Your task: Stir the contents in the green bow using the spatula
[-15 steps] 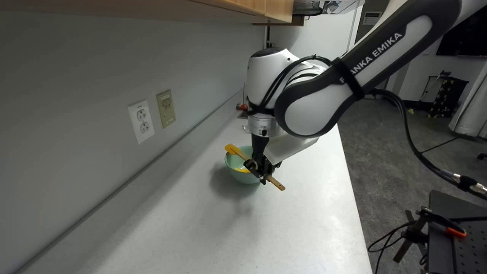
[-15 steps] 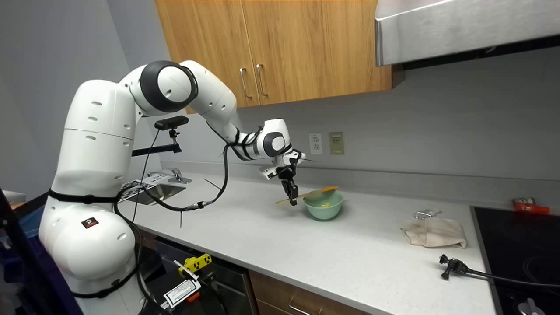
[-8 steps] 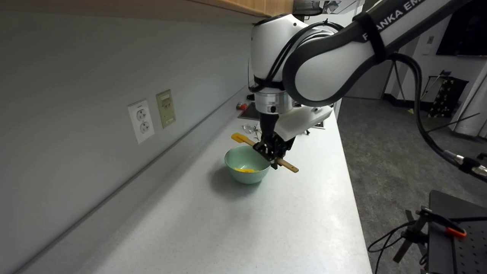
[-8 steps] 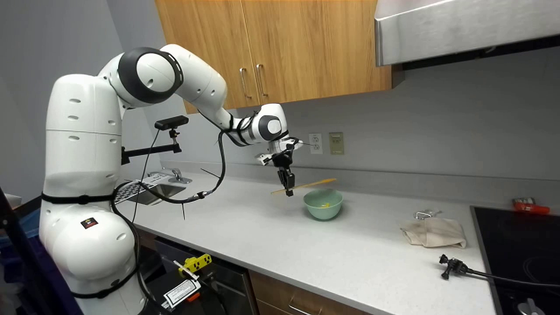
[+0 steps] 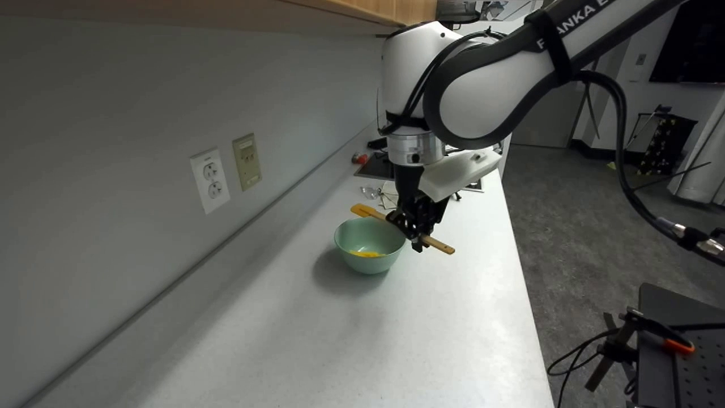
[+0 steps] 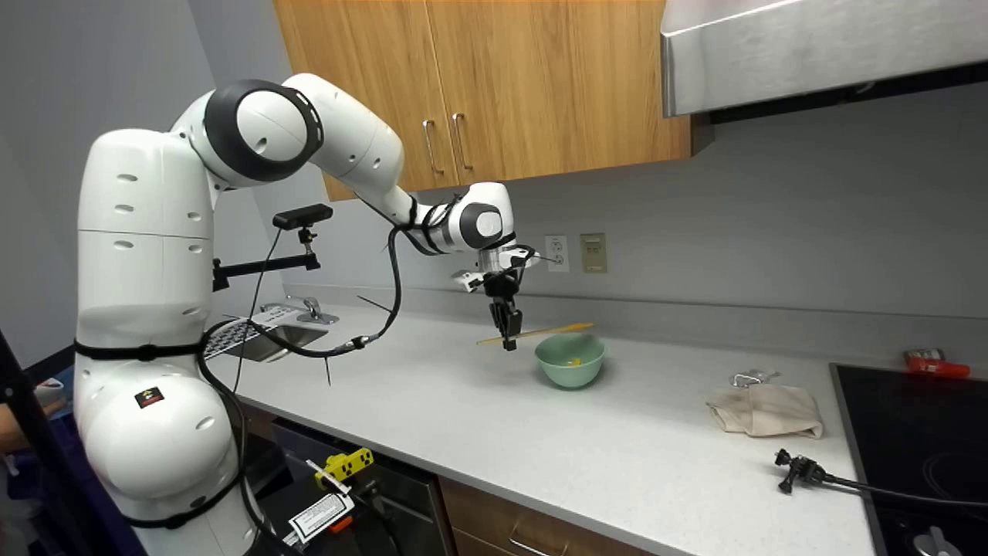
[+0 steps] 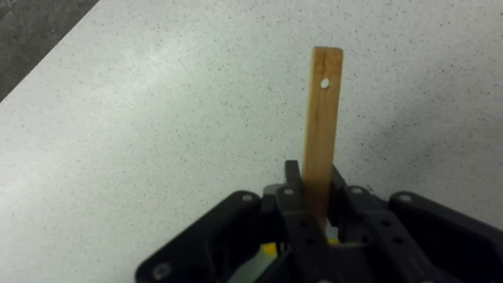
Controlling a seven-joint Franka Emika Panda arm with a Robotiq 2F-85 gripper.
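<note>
The green bowl [image 5: 368, 265] stands upright on the counter in both exterior views [image 6: 570, 377], with yellow pieces [image 5: 365, 254] in its bottom. My gripper [image 5: 418, 241] is shut on the wooden handle of the spatula [image 5: 439, 245], at the bowl's side and above the counter [image 6: 509, 340]. The spatula lies nearly level, its yellow head [image 5: 362, 210] above the bowl's rim, outside the contents. In the wrist view the fingers [image 7: 314, 175] press both sides of the handle [image 7: 323, 114], whose holed end sticks out past them. The head is hidden there behind the gripper.
A wall with outlets [image 5: 210, 180] runs along the counter [image 6: 478, 417]. A wooden cabinet [image 6: 540, 93] hangs above. A beige cloth [image 6: 768, 411], a black clamp mount [image 6: 803, 471] and a black cooktop [image 6: 918, 432] are further along. A sink [image 6: 289, 336] is near the arm's base.
My gripper has lifted with the spatula in its grip and shifted away from the bowl, most of it in the first half second. The latest shift is small. The bowl has not moved.
</note>
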